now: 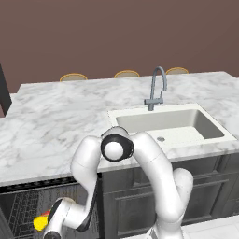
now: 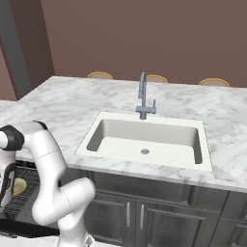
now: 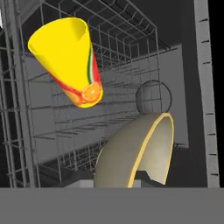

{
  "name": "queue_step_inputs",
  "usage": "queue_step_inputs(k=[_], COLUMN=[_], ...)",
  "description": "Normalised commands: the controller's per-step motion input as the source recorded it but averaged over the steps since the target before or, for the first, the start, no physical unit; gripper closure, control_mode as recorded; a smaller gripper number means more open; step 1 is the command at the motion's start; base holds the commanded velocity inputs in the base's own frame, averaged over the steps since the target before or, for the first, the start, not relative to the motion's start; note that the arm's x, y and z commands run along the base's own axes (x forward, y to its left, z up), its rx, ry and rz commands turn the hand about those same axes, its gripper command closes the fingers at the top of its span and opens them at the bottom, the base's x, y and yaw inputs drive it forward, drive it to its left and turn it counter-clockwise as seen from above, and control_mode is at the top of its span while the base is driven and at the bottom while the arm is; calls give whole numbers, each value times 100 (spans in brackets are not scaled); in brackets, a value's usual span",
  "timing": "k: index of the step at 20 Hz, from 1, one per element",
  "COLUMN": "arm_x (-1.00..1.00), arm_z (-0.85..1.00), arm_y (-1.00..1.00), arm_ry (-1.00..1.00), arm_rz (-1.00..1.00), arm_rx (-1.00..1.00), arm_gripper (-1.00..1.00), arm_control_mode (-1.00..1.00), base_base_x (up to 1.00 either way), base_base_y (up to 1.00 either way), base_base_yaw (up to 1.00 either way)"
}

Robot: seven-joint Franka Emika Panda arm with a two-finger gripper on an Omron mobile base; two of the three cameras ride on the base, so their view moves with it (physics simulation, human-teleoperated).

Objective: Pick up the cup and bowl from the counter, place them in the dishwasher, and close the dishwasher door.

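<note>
My gripper point(image 1: 50, 229) reaches down below the counter point(image 1: 56, 121) into the open dishwasher point(image 1: 21, 203). In the hand view the tan-olive bowl point(image 3: 131, 153) stands on edge, close up, rising from where my hidden fingertips are, so the jaws look shut on its wall. The bowl point(image 2: 18, 186) also shows beside my hand over the wire rack point(image 2: 26, 190). The yellow cup point(image 3: 65, 52) with red-orange blotches lies tilted among the rack wires point(image 3: 127, 48), up and left of the bowl, apart from the gripper. In the left base view the cup point(image 1: 40, 222) sits just left of my wrist. The dishwasher door point(image 2: 26, 227) hangs open, flat and black.
A cream sink point(image 1: 170, 123) with a grey tap point(image 1: 156, 88) is set in the counter to the right. Dark grey panelled cabinets point(image 1: 196, 186) stand beside the dishwasher. Round tan stool tops point(image 1: 73, 77) line the counter's far edge.
</note>
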Motion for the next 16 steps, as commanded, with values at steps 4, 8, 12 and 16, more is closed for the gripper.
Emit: queue_step_inputs(k=[4,8,12,16], arm_x=[23,29,30,19], arm_z=[-35,-33,-34,-44], arm_y=[0,0,1,10], arm_ry=[10,10,11,11], arm_rz=[7,7,8,8], arm_rx=[0,0,0,0], arm_gripper=[100,100,100,100], arm_control_mode=[-100,-100,-100,-100], base_base_x=[0,0,0,0], base_base_y=[0,0,0,0], base_base_yaw=[0,0,0,0])
